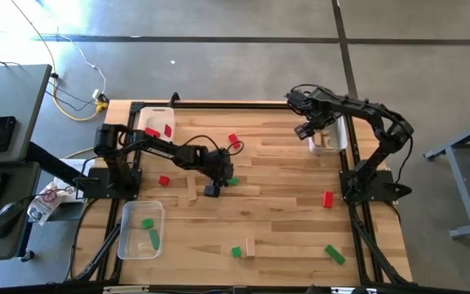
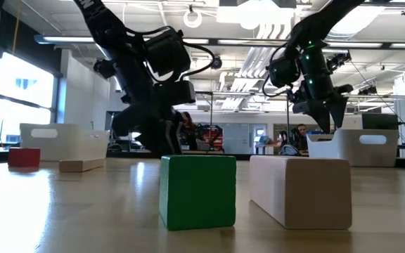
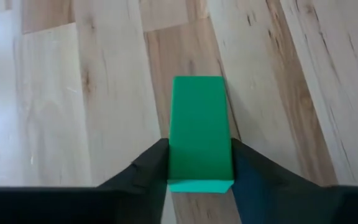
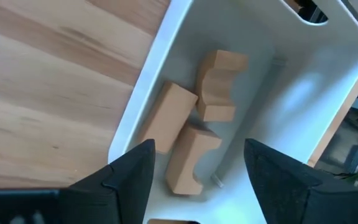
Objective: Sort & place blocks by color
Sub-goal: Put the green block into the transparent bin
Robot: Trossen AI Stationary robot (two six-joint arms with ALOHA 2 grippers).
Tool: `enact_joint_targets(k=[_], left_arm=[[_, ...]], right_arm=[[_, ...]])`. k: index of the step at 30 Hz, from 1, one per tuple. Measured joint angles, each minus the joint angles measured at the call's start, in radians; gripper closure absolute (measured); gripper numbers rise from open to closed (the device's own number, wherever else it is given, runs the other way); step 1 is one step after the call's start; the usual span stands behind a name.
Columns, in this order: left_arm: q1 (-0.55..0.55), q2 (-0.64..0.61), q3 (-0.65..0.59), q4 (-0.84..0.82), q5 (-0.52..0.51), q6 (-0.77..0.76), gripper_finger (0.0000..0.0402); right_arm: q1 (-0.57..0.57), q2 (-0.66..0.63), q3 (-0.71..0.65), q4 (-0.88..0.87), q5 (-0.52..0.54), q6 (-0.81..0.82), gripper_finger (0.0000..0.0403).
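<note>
Our left gripper (image 3: 199, 163) has its fingers clamped on a green block (image 3: 200, 132) (rigid, light, smooth-sided, best held across its long flat faces) mid-tabletop (image 1: 284, 204). Our right gripper (image 4: 197, 165), fingers apart, hangs over the white tray (image 4: 272, 93) of wooden blocks (image 4: 194, 140).

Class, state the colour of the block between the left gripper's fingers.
Green block; the left wrist view shows it best.

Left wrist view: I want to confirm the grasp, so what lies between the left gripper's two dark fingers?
A green rectangular block sits between the left gripper's fingers, both sides touching it, over bare wooden table, as the left wrist view shows.
</note>
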Motion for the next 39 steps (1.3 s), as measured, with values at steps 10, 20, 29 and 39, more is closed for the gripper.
enact_joint_targets(k=[10, 20, 29, 39], left_arm=[[-0.003, -0.005, 0.0, -0.006, -0.022, -0.015, 0.0297], [-0.004, -0.129, -0.001, -0.13, -0.069, -0.036, 0.0297], [-0.029, -0.338, -0.001, -0.34, -0.125, -0.111, 0.0297], [-0.13, -0.554, -0.001, -0.612, -0.192, -0.301, 0.0297]], right_arm=[[0.071, 0.0, 0.0, -0.08, 0.094, 0.055, 0.0199], [0.144, -0.001, 0.0, -0.172, 0.147, 0.142, 0.0218], [0.217, -0.001, 0.0, -0.232, 0.203, 0.214, 0.0229], [0.285, -0.001, 0.0, -0.226, 0.206, 0.241, 0.0231]])
